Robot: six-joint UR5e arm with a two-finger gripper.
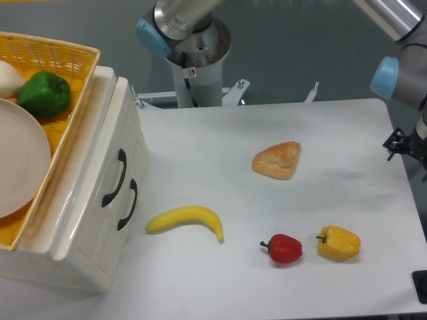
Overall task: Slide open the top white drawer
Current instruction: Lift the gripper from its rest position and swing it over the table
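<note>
Evidently nothing has begun: the glossy cream-white plastic top drawer (pixel 110 143), upper front of the small cabinet (pixel 80 253) at the table's left, sits flush and closed. Its curved black handle (pixel 115 178) is untouched, well apart from the arm at the right edge, so the next move calls for a long reach across; the two-finger gripper (pixel 397 143) barely shows but its jaws are open.

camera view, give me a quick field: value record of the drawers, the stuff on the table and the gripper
top white drawer: shut, front about flush with the lower front
top handle: curved, black, nothing touching it
lower drawer front: shut, matching black handle
yellow wicker basket: on the cabinet, holds a green pepper, a plate and a white item at its edge
table: banana, pastry, red pepper, yellow pepper
gripper: fingers just in view; arm at the right edge
</note>
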